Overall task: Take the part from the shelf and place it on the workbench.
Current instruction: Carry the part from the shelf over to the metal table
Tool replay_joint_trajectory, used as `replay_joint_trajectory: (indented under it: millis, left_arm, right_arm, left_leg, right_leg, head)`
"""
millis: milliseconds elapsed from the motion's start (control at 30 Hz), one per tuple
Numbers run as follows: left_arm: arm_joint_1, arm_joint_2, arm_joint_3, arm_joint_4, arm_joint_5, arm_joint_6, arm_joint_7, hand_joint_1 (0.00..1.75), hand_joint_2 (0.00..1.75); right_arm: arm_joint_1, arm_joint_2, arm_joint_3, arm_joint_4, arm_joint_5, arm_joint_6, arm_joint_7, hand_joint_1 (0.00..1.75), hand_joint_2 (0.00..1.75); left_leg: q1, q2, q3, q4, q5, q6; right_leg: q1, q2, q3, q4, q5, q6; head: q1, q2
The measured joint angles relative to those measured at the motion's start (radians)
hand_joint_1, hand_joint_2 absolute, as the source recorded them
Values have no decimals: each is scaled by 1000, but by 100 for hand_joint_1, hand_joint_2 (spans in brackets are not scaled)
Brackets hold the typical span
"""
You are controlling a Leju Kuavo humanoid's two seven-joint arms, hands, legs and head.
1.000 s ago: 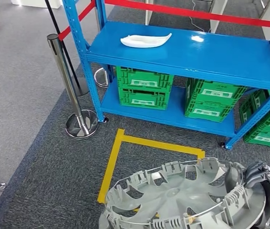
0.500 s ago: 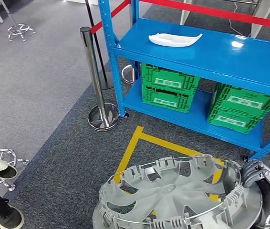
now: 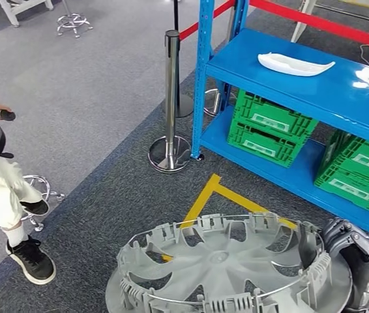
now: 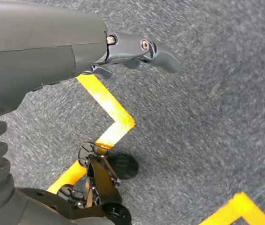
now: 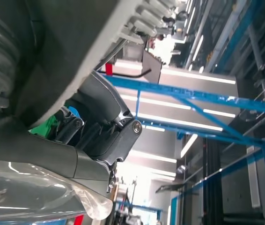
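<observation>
I see grey carpet (image 3: 99, 130) across the floor, with yellow tape (image 3: 207, 195) marking a corner just right of centre in the head view.

Nearest, along the bottom edge, the hubcap (image 3: 221, 267) lies roughly flat, inner face up, its clips and wire ring showing. My right hand (image 3: 357, 257) sits at the lower right, dark fingers curled over the hubcap's rim, gripping it; the right wrist view confirms fingers clamped against the grey part.

My left hand (image 4: 138, 49) appears in the left wrist view at upper centre, over carpet and tape. It holds nothing, fingers extended and slightly apart.

At the left edge a person (image 3: 0, 189) in pale trousers and a black shoe is seated on a stool, one hand near the knee.

Further back, centre, a chrome post (image 3: 171, 98) stands on a round base, just beside the blue shelf (image 3: 281, 91) in the upper right. Green crates (image 3: 266, 127) sit on its lower level. A white part (image 3: 293, 64) lies on the upper level.
</observation>
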Motion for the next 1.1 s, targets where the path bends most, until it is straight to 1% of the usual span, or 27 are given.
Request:
replay_joint_trajectory:
  millis: [33, 100, 133, 167, 233, 267, 333, 367, 400, 433, 467, 500, 533, 600, 633, 667, 700, 733, 767, 833, 900, 933, 967, 1000, 1033, 1067, 1100]
  left_arm:
    - [0, -1, 0, 0, 0, 0, 0, 0, 175]
    - [-1, -1, 1, 0, -1, 0, 1, 0, 175]
    - [-2, -2, 1, 0, -1, 0, 1, 0, 175]
    - [-2, -2, 1, 0, -2, 0, 2, 0, 175]
    - [2, -1, 1, 0, -2, 0, 4, 0, 175]
    - [4, -1, 2, 0, -3, 1, 6, 0, 175]
    - [3, 1, 2, 0, -3, 1, 8, 0, 175]
    - [2, 0, 2, 0, -4, 1, 9, 0, 175]
    - [0, 0, 2, 0, -5, 1, 10, 0, 175]
    - [-1, 0, 2, 0, -6, 1, 10, 0, 175]
    - [0, 0, 2, 0, -7, 0, 11, 0, 175]
    - [1, 0, 2, 0, -8, 0, 12, 0, 175]
    - [1, 0, 2, 0, -10, 0, 12, 0, 175]
    - [1, -1, 2, 0, -14, 0, 14, 0, 175]
    - [-1, -1, 2, 0, -16, 0, 14, 0, 175]
    - [-3, -1, 2, 0, -18, 0, 15, 0, 175]
    - [-4, -1, 2, 0, -19, 0, 16, 0, 175]
    - [-3, -1, 2, 0, -18, 0, 16, 0, 175]
    - [-1, 0, 2, 0, -18, 0, 16, 0, 175]
    - [1, 1, 2, 0, -18, 0, 16, 0, 175]
    - [-2, 1, 2, 0, -19, 0, 16, 0, 175]
    - [-3, 1, 2, 0, -20, 0, 17, 0, 175]
    - [-3, 1, 2, 0, -21, 0, 18, 0, 175]
    - [-3, 1, 2, 0, -21, 0, 18, 0, 175]
    - [-2, 1, 2, 0, -21, 0, 18, 0, 175]
    - [-2, 1, 2, 0, -21, 0, 19, 0, 175]
    - [-3, 2, 2, 0, -21, 0, 19, 0, 175]
  right_arm:
    - [0, 1, 0, 0, -1, 3, 0, 175, 175]
    - [1, 1, -1, 0, -2, 10, 1, 175, 175]
    - [1, 2, -2, 0, -3, 14, 2, 175, 175]
    - [2, 2, -3, 0, -4, 17, 3, 175, 175]
    - [2, 4, -5, 0, -4, 20, 4, 175, 175]
    - [2, 5, -5, 0, -3, 22, 4, 175, 175]
    - [3, 8, -7, 0, 3, 24, 6, 175, 175]
    - [3, 9, -8, 0, 7, 26, 7, 175, 175]
    - [4, 10, -8, 0, 9, 26, 8, 175, 175]
    - [4, 11, -9, 0, 10, 27, 10, 175, 175]
    - [4, 11, -9, 0, 11, 28, 12, 175, 175]
    - [4, 11, -10, 0, 11, 29, 13, 175, 175]
    - [4, 12, -10, 0, 11, 30, 14, 175, 175]
    - [5, 12, -10, 0, 13, 31, 17, 175, 175]
    - [5, 12, -10, 0, 15, 31, 18, 175, 175]
    - [6, 12, -11, 0, 18, 31, 18, 175, 175]
    - [6, 12, -11, 0, 19, 32, 19, 175, 175]
    - [6, 12, -11, 0, 21, 32, 19, 175, 175]
    - [5, 12, -11, 0, 21, 33, 19, 175, 175]
    - [5, 12, -11, 0, 21, 34, 20, 175, 175]
    - [8, 12, -11, 1, 20, 35, 22, 175, 175]
    - [9, 12, -11, 1, 20, 36, 23, 175, 175]
    - [10, 12, -11, 2, 20, 37, 25, 175, 175]
    - [11, 12, -11, 3, 20, 38, 26, 175, 175]
    - [11, 12, -11, 3, 20, 39, 27, 175, 175]
    - [12, 12, -11, 3, 20, 40, 28, 175, 175]
    - [12, 12, -11, 4, 20, 42, 29, 175, 175]
  left_leg:
    - [0, -14, 0, 2, 0, 0]
    - [-1, -39, -3, 9, 0, -2]
    - [-1, -50, -9, 12, 1, -5]
    - [0, -60, -15, 14, 3, -10]
    - [3, -78, -24, 15, 9, -21]
    - [3, -72, -28, 21, 5, -26]
    - [2, -28, -54, 77, -30, -39]
    - [5, 2, -81, 136, -61, -46]
    - [10, 20, -112, 203, -92, -53]
    - [15, 29, -138, 260, -112, -58]
    - [20, 32, -152, 289, -115, -63]
    - [25, 35, -146, 280, -99, -66]
    - [28, 42, -122, 233, -66, -67]
    - [25, 84, -51, 95, -9, -66]
    - [20, 106, -27, 45, 4, -61]
    - [15, 120, -16, 20, 5, -55]
    - [9, 119, -17, 17, 1, -49]
    - [8, 108, -19, 15, 2, -41]
    - [9, 96, -19, 10, 5, -34]
    - [12, 75, -16, 0, 11, -19]
    - [12, 52, -16, -2, 14, -9]
    - [11, 38, -17, -2, 15, -7]
    - [9, 24, -16, -2, 15, -6]
    - [9, 9, -16, -1, 14, -6]
    - [9, -6, -15, 1, 14, -6]
    - [9, -21, -15, 4, 13, -8]
    - [8, -35, -17, 10, 11, -11]
  right_leg:
    - [1, 8, 25, -54, 38, -3]
    - [-1, 47, 85, -179, 89, -11]
    - [-1, 63, 104, -219, 97, -14]
    - [-1, 71, 113, -235, 94, -17]
    - [-1, 55, 118, -243, 97, -25]
    - [-3, 44, 120, -247, 100, -30]
    - [-7, 17, 126, -254, 103, -40]
    - [-6, 2, 127, -255, 102, -43]
    - [-5, -12, 128, -255, 101, -45]
    - [-4, -27, 128, -255, 100, -46]
    - [-4, -40, 129, -255, 99, -46]
    - [-4, -52, 131, -255, 97, -46]
    - [-5, -64, 133, -255, 95, -44]
    - [-3, -84, 141, -254, 88, -35]
    - [-1, -94, 144, -255, 85, -29]
    - [1, -103, 146, -255, 83, -23]
    - [2, -114, 148, -257, 82, -17]
    - [1, -124, 152, -259, 81, -11]
    - [-1, -120, 153, -258, 75, -6]
    - [-4, -77, 136, -217, 42, -1]
    - [-4, -22, 75, -94, -18, -3]
    - [-4, -10, 41, -29, -40, -3]
    - [-3, -4, 14, 15, -45, -3]
    - [-3, -2, 5, 18, -29, -4]
    - [-4, 2, 14, -16, 5, -4]
    - [-6, 17, 36, -78, 47, -4]
    - [-10, 43, 59, -141, 78, -4]
  head:
    - [0, 0]
    - [0, 0]
    - [-1, 0]
    - [-1, 0]
    - [-1, 0]
    - [-2, 0]
    - [-9, 0]
    - [-13, 0]
    - [-17, 0]
    - [-17, 0]
    - [-17, 0]
    - [-17, 0]
    - [-17, 0]
    - [-18, 0]
    - [-18, 0]
    - [-18, 0]
    - [-19, 0]
    - [-19, 0]
    - [-18, 0]
    - [-14, 0]
    - [-9, 0]
    - [-7, 0]
    - [-6, 0]
    - [-6, 0]
    - [-6, 0]
    - [-6, 0]
    - [-6, 0]
